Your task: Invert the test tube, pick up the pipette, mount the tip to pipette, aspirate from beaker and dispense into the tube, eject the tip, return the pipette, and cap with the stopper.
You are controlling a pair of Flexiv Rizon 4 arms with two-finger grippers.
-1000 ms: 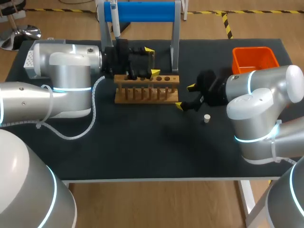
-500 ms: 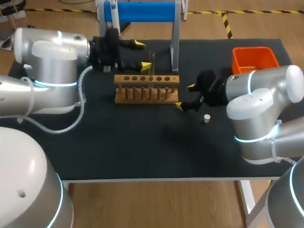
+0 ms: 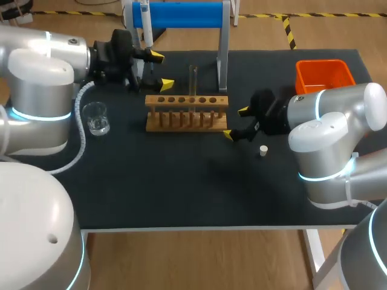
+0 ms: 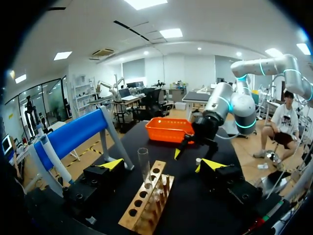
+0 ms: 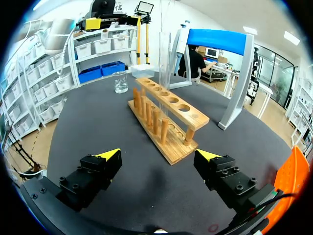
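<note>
A clear test tube [image 3: 193,81] stands upright in the wooden rack [image 3: 187,112]. My left gripper [image 3: 161,70] is open just left of the rack's back corner, with nothing between its fingers. In the left wrist view the tube [image 4: 144,167] and rack [image 4: 146,205] lie ahead of the open gripper [image 4: 162,164]. The pipette [image 3: 145,24] hangs on the blue stand. A glass beaker [image 3: 97,118] sits left of the rack. My right gripper [image 3: 236,123] is open beside the rack's right end. The white stopper [image 3: 263,150] lies just on the near side of it. The right wrist view faces the rack [image 5: 166,115] and tube [image 5: 164,54] past its open gripper [image 5: 159,155].
An orange bin [image 3: 323,74] sits at the back right of the black table. The blue stand's grey legs [image 3: 222,54] rise right behind the rack. My left arm's white cable [image 3: 78,148] loops down past the beaker.
My left arm has drawn back from the rack toward the left and rear, uncovering the tube standing in the rack and the beaker. The right arm has not moved.
</note>
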